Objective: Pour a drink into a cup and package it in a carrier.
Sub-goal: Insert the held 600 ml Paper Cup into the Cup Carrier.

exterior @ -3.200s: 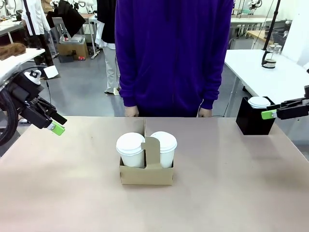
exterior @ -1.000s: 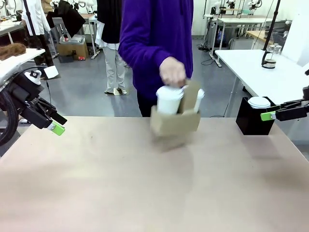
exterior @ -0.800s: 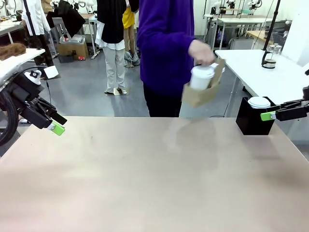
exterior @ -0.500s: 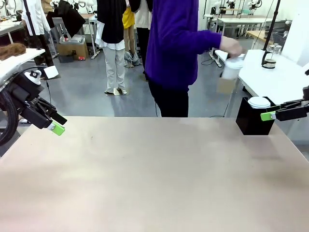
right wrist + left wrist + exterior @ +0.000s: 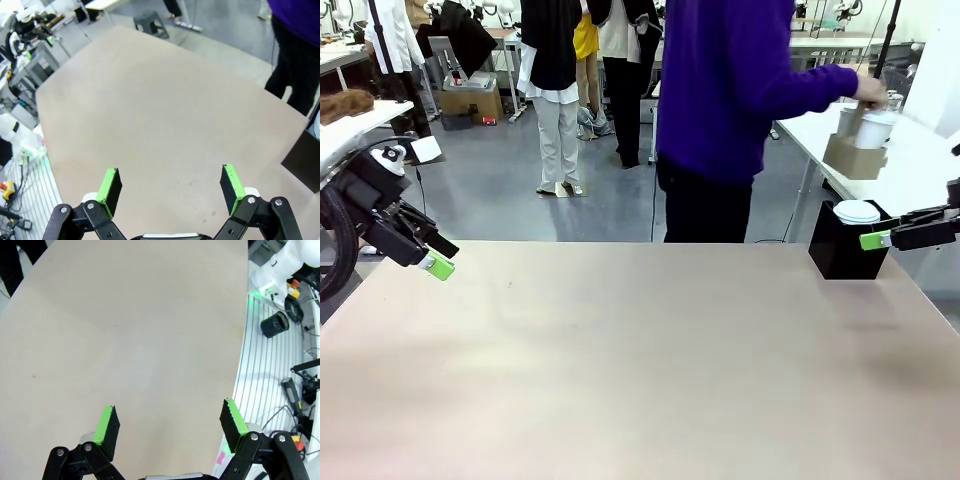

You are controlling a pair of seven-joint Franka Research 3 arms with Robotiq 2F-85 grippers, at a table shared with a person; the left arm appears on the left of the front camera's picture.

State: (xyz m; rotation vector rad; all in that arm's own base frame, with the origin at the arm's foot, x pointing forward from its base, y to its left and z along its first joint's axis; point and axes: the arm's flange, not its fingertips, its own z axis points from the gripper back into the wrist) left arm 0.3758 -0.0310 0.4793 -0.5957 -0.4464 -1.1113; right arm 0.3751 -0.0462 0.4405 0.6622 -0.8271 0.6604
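Front view. The person's hand holds the carrier, with a lidded cup in it, over the side table at 2 o'clock, well away from the work table. Judged from this, pouring and packing are done; nothing appears left for the arms. The left gripper hangs at 9 o'clock and the right gripper at 3 o'clock, beside a black box topped by a white lid (neither touches anything).

Left wrist view. Left gripper: jaws fully apart, empty, above bare tabletop.

Right wrist view. Right gripper: jaws likewise spread, empty, above bare tabletop.
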